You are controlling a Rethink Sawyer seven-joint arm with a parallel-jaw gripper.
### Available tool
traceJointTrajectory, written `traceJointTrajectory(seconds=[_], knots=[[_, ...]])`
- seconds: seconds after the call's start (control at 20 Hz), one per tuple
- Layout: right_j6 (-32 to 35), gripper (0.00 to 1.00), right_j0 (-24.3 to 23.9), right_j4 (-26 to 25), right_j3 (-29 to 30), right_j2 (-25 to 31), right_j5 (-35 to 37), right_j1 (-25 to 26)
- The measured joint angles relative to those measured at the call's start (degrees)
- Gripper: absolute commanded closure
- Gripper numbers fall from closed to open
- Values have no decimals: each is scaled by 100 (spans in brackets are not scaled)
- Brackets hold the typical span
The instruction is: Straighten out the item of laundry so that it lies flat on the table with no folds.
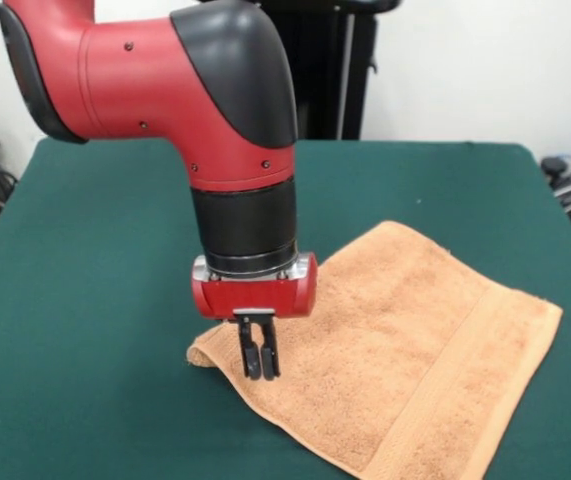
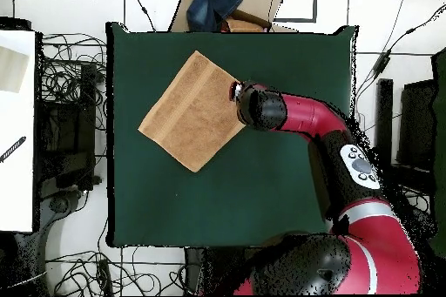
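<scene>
The towel [image 1: 405, 350] lay diamond-wise on the green table [image 1: 95, 300], one corner curled up. The gripper [image 1: 259, 370] had its fingers pinched together right over that corner, gripping nothing. The overhead view only showed the arm [image 2: 296, 115] covering that corner, the fold hidden.

We see bare table [image 1: 95, 300] on every side of the towel [image 1: 405, 340] — nothing stands on the felt to block a pass. The one bulky thing over it is the arm [image 1: 215, 110] itself, coming down at the towel's curled corner, where the gripper [image 1: 259, 372] hangs. From overhead, a box [image 2: 248, 2] and cables [image 2: 65, 76] lie past the table's edges — off the felt.
</scene>
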Motion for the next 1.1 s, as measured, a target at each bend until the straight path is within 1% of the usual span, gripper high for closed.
traceJointTrajectory(seconds=[0.2, 0.4, 0.75, 1.1], knots=[[0, 100, 30, 126, -203, 0, 276, 3], [0, 100, 125, 211, -558, -1, 624, 18], [0, 100, 265, 310, -959, 0, 816, 23], [0, 100, 362, 334, -1298, 1, 828, 79]])
